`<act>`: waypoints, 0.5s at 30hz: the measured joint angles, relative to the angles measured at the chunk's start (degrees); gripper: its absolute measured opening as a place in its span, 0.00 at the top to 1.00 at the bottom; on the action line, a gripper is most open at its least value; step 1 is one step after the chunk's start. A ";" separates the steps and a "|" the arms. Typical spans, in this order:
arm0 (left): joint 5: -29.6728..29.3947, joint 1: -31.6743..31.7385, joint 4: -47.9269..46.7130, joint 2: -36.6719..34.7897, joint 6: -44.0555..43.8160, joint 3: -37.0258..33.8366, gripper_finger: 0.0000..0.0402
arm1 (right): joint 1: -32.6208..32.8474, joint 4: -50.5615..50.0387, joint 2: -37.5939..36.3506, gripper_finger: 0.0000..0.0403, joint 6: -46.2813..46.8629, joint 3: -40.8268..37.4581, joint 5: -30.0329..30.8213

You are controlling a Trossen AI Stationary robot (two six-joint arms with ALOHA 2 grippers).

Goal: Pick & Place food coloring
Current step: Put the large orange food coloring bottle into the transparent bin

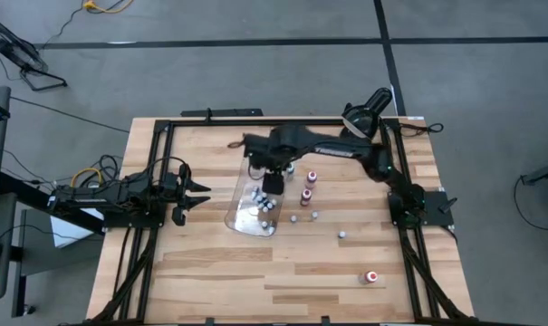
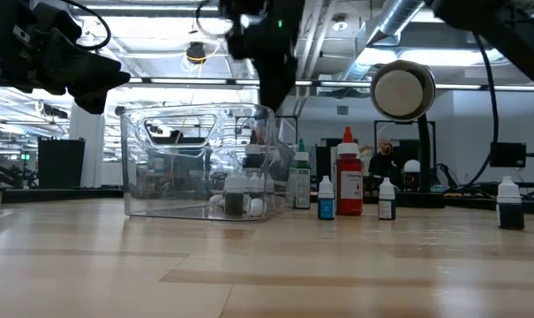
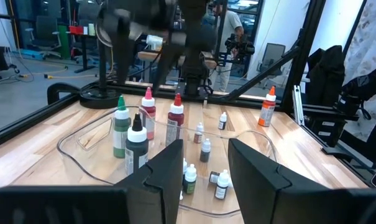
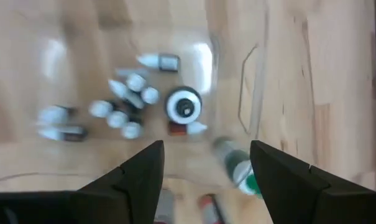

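Lying jumbled, tiny white-capped food coloring (image 4: 122, 102) bottles fill the tray (image 1: 237, 210).

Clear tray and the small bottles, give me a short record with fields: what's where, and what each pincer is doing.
tray: clear tray mid-table, several small bottles lying inside
loose bottles: some on the table right of the tray, red-capped bottle apart, near the front right
right pincer: above the tray, open, empty
left pincer: at the table's left edge, waiting

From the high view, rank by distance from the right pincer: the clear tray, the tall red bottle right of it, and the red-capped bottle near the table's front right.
1. Clear tray: directly under the open right pincer.
2. Tall red bottle: just right of the tray.
3. Red-capped bottle: standing alone, front right, farthest.
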 joint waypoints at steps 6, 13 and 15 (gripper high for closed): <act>-0.02 -0.01 0.02 0.00 0.00 0.00 0.71 | 0.50 -0.18 -7.21 0.50 5.55 -0.05 -8.59; -0.02 -0.02 0.00 0.00 -0.02 0.00 0.71 | 5.02 -6.65 -10.31 0.89 11.40 -0.24 -10.15; 0.00 0.00 0.01 0.00 0.00 0.00 0.71 | 6.12 -8.19 -10.26 0.97 13.82 -0.29 -10.19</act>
